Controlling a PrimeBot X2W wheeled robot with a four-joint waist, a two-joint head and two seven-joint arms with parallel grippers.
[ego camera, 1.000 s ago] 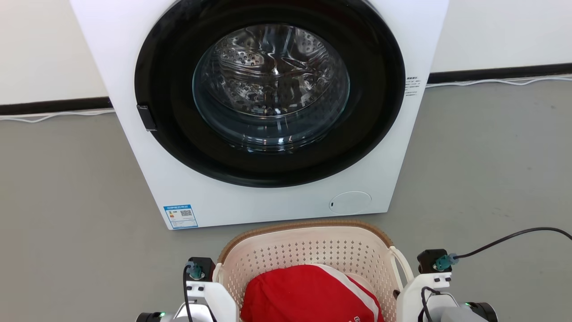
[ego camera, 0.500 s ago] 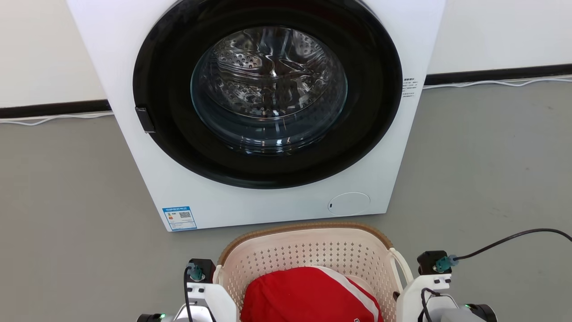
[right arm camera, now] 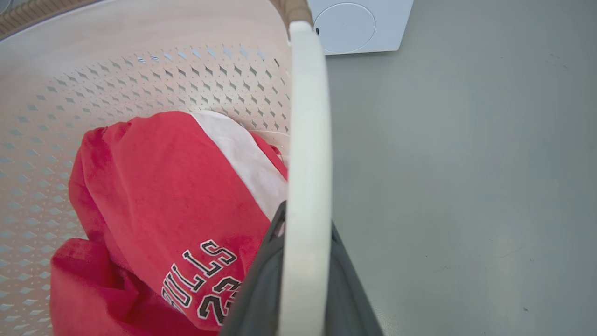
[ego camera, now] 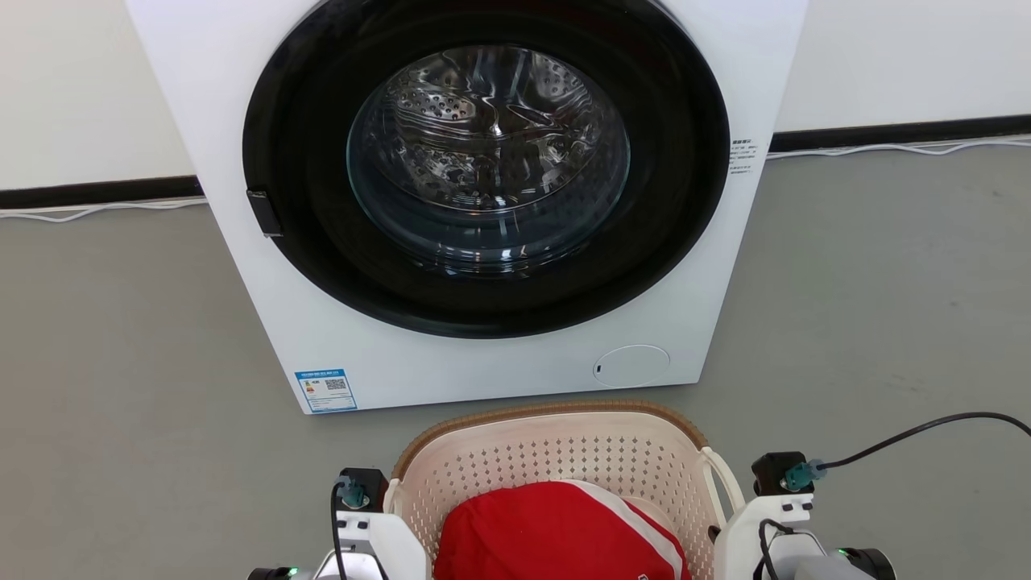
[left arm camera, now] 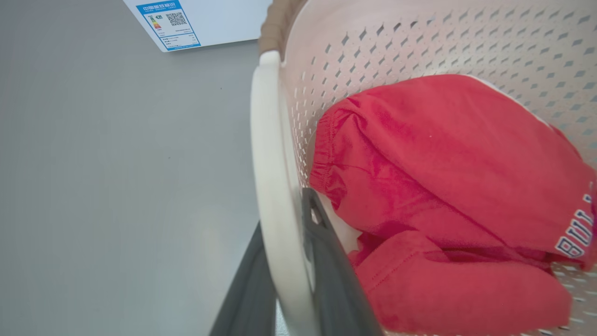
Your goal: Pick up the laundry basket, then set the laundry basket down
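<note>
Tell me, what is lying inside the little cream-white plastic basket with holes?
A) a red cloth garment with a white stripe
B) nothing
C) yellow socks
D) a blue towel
A: a red cloth garment with a white stripe lies in the cream-white perforated plastic laundry basket.

The grey floor (ego camera: 121, 362) bears a white washer (ego camera: 483, 362) standing flat on it before the wall, a thin white cable (ego camera: 97, 209) lying along the dark skirting (ego camera: 97, 193) on either side, and whether the basket (ego camera: 556, 447) just before the washer touches it cannot be told
</note>
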